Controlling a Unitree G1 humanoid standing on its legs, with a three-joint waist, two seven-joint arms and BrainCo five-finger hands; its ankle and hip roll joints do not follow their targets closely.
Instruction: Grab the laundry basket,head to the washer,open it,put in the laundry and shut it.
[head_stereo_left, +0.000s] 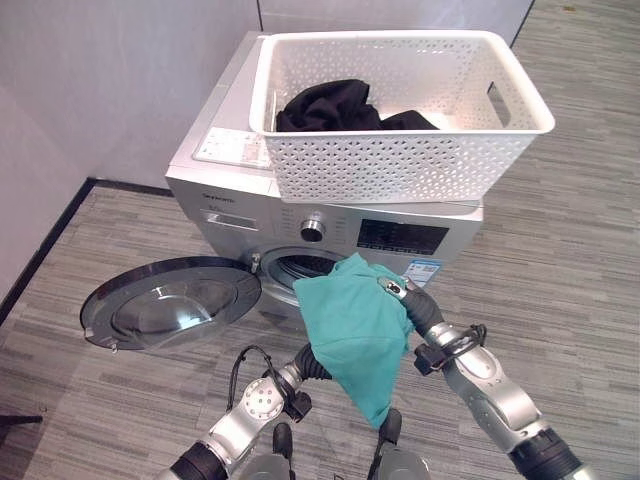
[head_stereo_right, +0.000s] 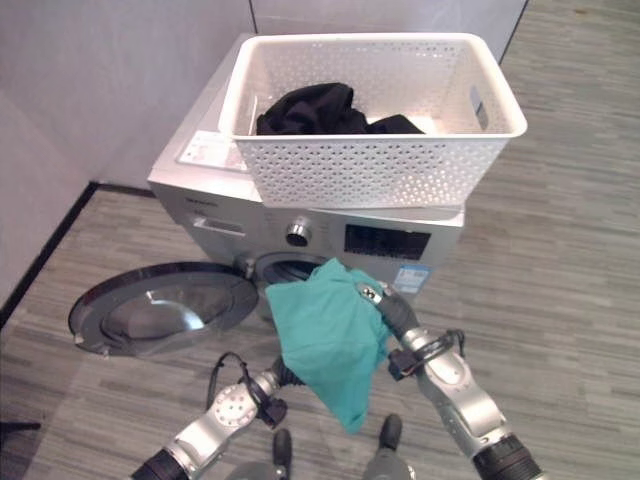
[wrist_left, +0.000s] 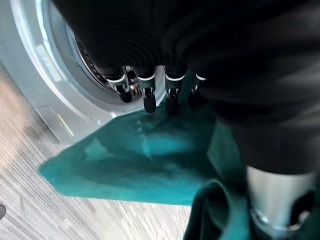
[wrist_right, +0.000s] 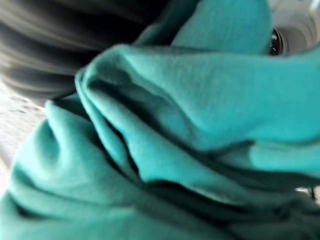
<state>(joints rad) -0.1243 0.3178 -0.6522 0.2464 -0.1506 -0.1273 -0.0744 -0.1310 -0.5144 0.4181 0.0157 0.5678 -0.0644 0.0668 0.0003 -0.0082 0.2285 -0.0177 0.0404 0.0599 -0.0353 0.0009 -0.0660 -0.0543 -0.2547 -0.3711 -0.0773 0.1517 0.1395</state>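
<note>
Right hand (head_stereo_left: 405, 296): you have it at the top edge of the teal cloth garment (head_stereo_left: 352, 325), just before the drum mouth; the cloth drapes over it, but its fingers are closed on it, and the garment hangs from it.
Left hand (wrist_left: 150, 92): under the hanging garment; in its wrist view the dark-tipped fingers (wrist_left: 148, 96) reach fairly straight, their tips at the upper edge of the teal cloth and in front of the drum rim. Treat it as open, guiding not gripping.
Teal garment: outside the drum, its lower point hanging free above the grey wood-look floor (head_stereo_left: 560, 280).
Round glass-fronted washer door (head_stereo_left: 170, 300): swung fully open to your left, so the opening step is done.
Silver front-loading washer (head_stereo_left: 230, 205): reached; drum mouth (head_stereo_left: 300, 268) open behind the garment.
White perforated plastic laundry basket (head_stereo_left: 400, 160): set on the washer's top, toward its front right edge; carrying is done.
Black clothing (head_stereo_left: 330, 105): still in the basket's rear left part.
Left to do: push the teal piece in, load the black items, shut the door.
</note>
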